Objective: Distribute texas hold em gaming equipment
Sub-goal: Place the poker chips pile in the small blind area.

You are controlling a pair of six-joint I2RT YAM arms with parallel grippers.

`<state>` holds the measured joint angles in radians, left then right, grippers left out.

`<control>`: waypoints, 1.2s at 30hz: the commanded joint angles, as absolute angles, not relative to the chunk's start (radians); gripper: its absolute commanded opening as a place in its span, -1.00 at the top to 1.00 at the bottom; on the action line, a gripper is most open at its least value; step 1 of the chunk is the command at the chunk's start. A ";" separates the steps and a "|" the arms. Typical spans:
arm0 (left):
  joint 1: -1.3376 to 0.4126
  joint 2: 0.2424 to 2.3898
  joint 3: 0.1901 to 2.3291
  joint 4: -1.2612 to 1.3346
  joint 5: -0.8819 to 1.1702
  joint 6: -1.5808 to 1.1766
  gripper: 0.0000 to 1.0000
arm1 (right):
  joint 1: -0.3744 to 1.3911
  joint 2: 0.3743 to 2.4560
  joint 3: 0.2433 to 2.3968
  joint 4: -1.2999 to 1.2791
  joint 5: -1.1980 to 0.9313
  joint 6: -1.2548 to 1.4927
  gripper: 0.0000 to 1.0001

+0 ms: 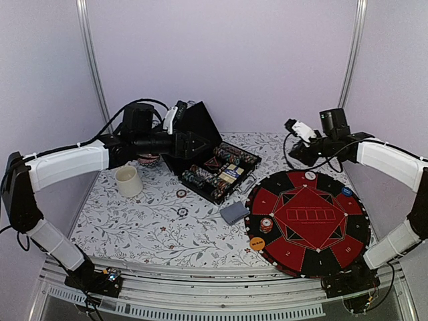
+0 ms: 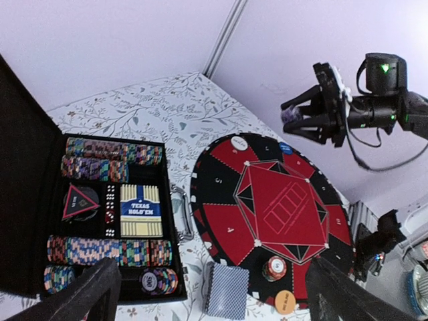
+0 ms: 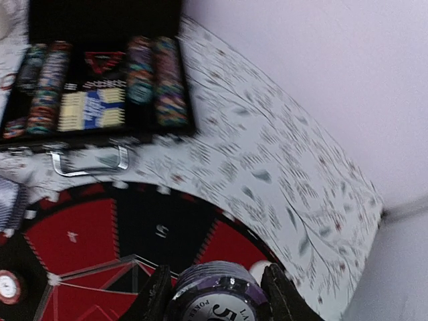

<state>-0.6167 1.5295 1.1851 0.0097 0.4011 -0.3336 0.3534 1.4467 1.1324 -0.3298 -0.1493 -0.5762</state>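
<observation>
Purple chip stack (image 3: 215,286) sits pinched within right end effector (image 3: 219,299).

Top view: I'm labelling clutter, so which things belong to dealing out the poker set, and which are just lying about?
Job: chips in the case, card deck, chip stack on the mat, orange button, white button, blue button, purple chips held up.
Lying about: cream cup, pink dish (partly hidden).

Clamped low in frame between the right tool's (image 3: 215,304) fingers: a stack of purple poker chips (image 3: 212,279), the red-and-black round mat (image 3: 87,234) behind. Farther off on the floral desk (image 3: 267,167), an open black case (image 3: 100,20) holding rows of chips (image 3: 157,80) and a blue-and-cream card box (image 3: 93,110).
</observation>
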 commanded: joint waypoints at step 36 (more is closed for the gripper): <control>-0.557 1.479 1.131 -0.122 0.270 -0.195 -0.97 | -0.266 1.965 1.161 -0.213 -0.141 -0.384 0.95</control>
<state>-0.5701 1.4940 1.1248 -0.1093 0.2771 -0.1940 -0.2687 1.9369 1.1419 -0.2272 -0.1463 -0.3782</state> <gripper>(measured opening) 0.984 0.401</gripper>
